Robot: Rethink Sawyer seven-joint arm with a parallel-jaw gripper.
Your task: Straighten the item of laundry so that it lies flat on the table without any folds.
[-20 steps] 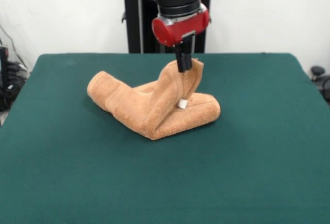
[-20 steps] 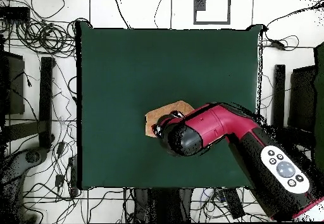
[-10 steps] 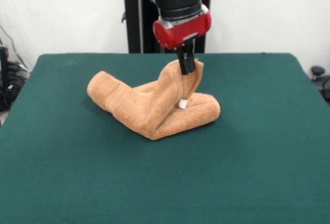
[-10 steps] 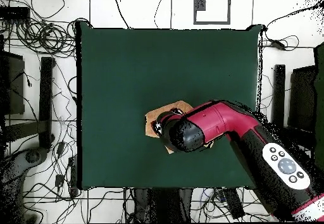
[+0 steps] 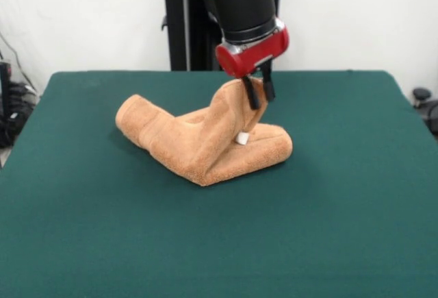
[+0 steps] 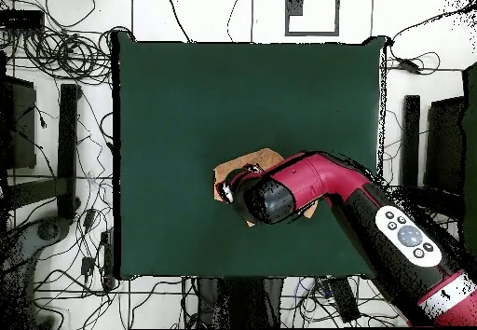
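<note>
With its raised peak standing unpinched, towel (image 5: 204,139) sits bunched and folded near the middle of the table (image 5: 342,229), a little toward the far edge by the robot's base, with a white tag (image 5: 241,138) showing under the lifted flap. Gripper (image 5: 258,94) tilted, fingers (image 5: 250,93) parted, apparently opening at the upper corner of the cloth. Seen from above, arm (image 6: 373,224) hides most of the fabric. Judged step: opening the fingers to grasp a corner to open the folds, flattening far from done. Next move probably calls for closing on that corner and drawing it up and outward, away from the heap, toward open green surface, keeping the grip firm so the layers peel apart rather than drag together.
</note>
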